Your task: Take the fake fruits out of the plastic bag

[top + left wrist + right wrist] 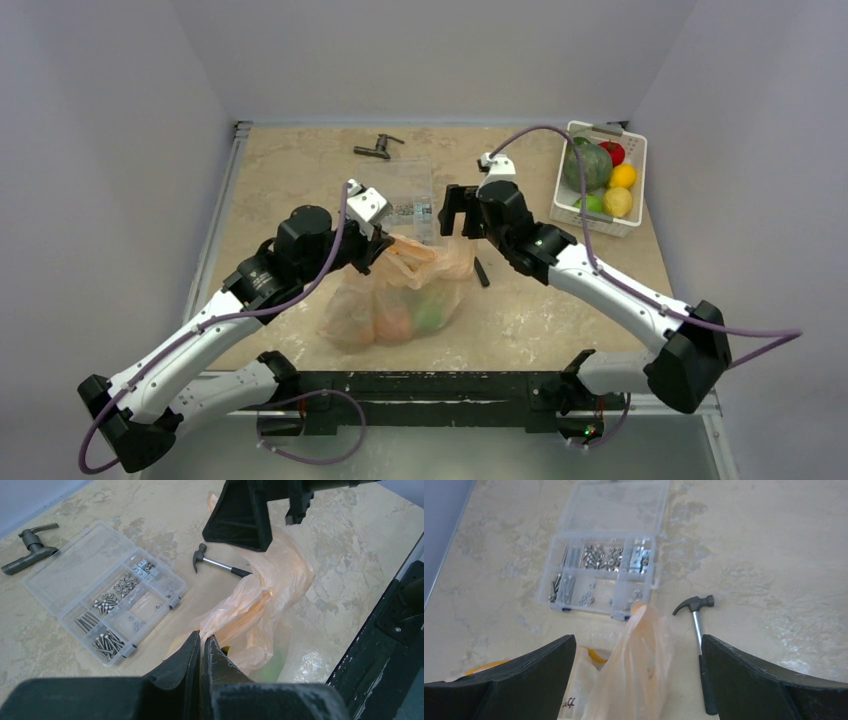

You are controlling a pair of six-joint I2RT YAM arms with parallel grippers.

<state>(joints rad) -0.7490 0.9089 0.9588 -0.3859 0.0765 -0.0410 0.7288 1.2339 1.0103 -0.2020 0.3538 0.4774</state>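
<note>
The plastic bag slumps in the middle of the tabletop, between the two arms; the fake fruits show through its film as an orange blur low down, with a green fruit just beside it. The left gripper has its fingers pressed together on a fold near the bag's top, holding it up in a peak; the right gripper has its fingers wide apart, a loose tongue of film rising between them and touching neither. I'd judge the film thin, limp and slippery, apt to slip from a shallow pinch or tear; the fruits look light, hard and glossy, likely to roll; better to hold the bag by bunched film at the mouth, and a fruit across its widest part.
</note>
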